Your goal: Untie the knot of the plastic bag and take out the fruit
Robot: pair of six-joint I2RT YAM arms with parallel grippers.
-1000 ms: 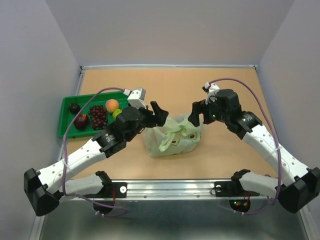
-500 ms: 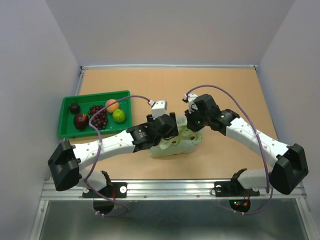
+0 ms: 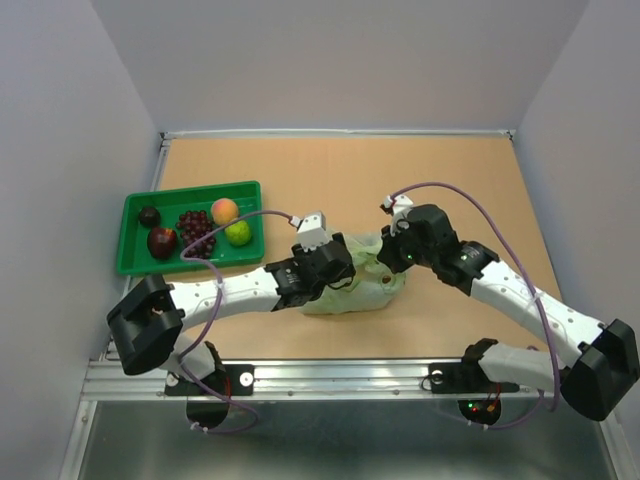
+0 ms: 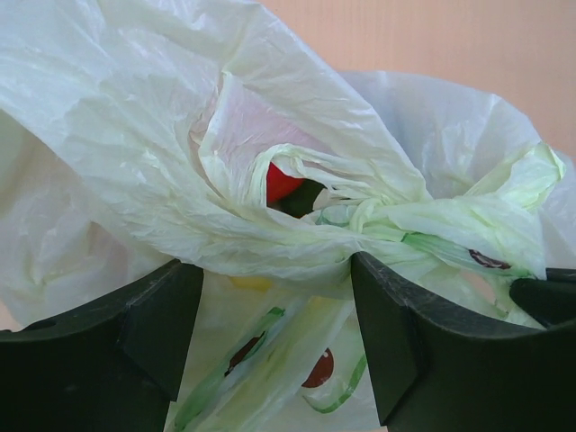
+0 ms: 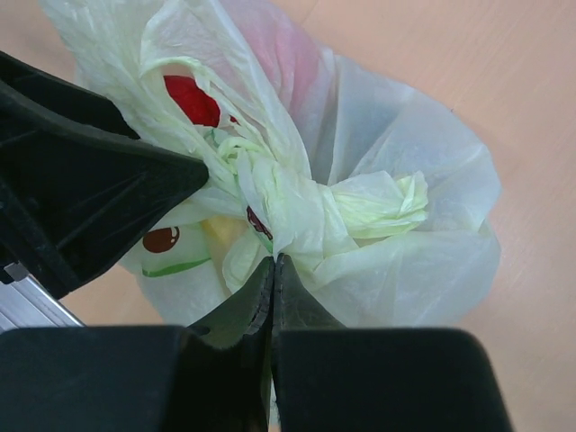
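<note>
- Sitting near the middle of the tabletop [image 3: 450,180] in the top external view, the plastic bag [image 3: 365,292] lies between the two arms. The left gripper [image 3: 338,268] is over the bag's upper left edge and the right gripper [image 3: 392,256] over its upper right edge. Well apart to the left, a green tray [image 3: 128,262] holds a red apple [image 3: 162,241], a lime-green fruit [image 3: 238,232], a dark fruit [image 3: 149,216], grapes [image 3: 195,230] and a peach [image 3: 225,210].
- Left wrist view: the left gripper [image 4: 274,288] is spread wide, its jaws straddling a fold of the plastic bag [image 4: 117,135] without clamping it. The knot [image 4: 369,214] sits just above the finger [image 4: 423,351] on the right of this view. A red fruit [image 4: 281,183] shows through the opening beside the knot, inside the bag.
- Right wrist view: the right gripper [image 5: 273,265] is clenched, its jaws pressed together on a strand of the plastic bag [image 5: 405,261] just below the knot [image 5: 256,175]. A bunched loose tail [image 5: 382,202] lies to the right of the knot. The red fruit [image 5: 191,99] sits inside the bag beyond the knot. One black finger [image 5: 81,189] of the left gripper touches the bag on the left.
</note>
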